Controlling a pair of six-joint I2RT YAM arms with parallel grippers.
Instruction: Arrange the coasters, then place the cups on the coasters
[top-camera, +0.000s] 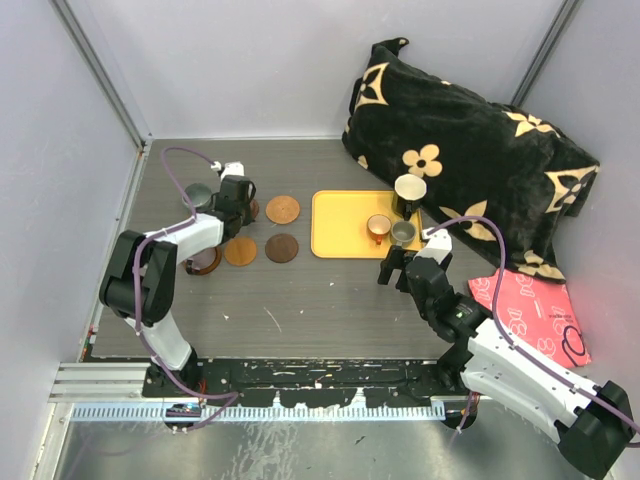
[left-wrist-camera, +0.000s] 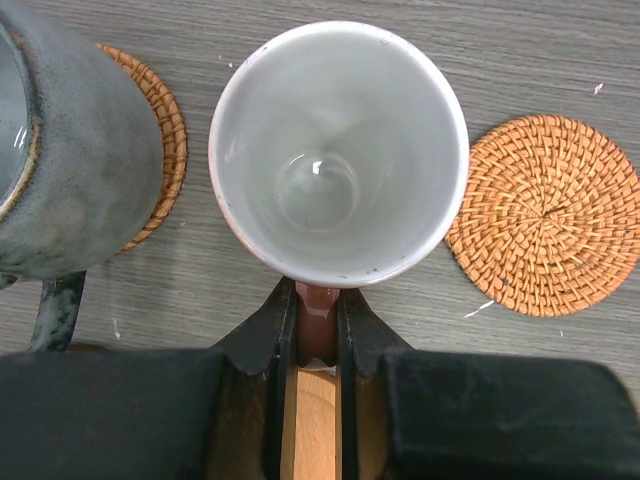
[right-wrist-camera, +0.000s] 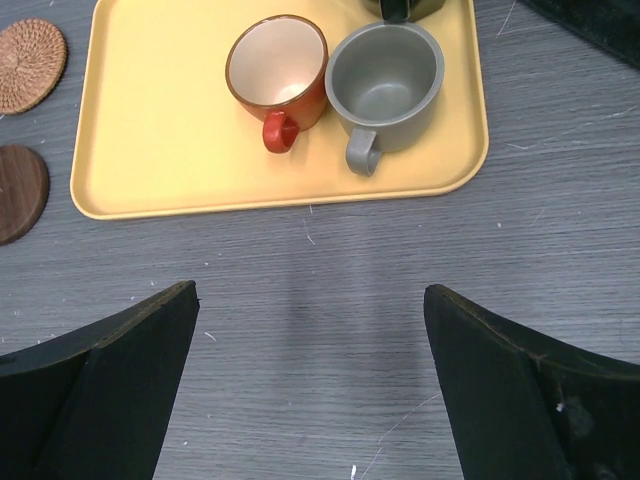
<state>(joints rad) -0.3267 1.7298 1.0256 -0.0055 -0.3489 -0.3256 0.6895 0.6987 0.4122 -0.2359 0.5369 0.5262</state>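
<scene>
Rail (top-camera: 110, 381) nearest; coasters (top-camera: 282, 209) on grey tbl (top-camera: 320, 310); pale walls (top-camera: 250, 60).

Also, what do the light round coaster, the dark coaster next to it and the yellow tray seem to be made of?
Light coaster: woven rattan or a similar fibre, matte; a spiral weave shows.
Dark coaster: possibly wood; flat, smooth, even dark brown.
Yellow tray: likely plastic; smooth, soft sheen, rounded rim, no weave.
</scene>
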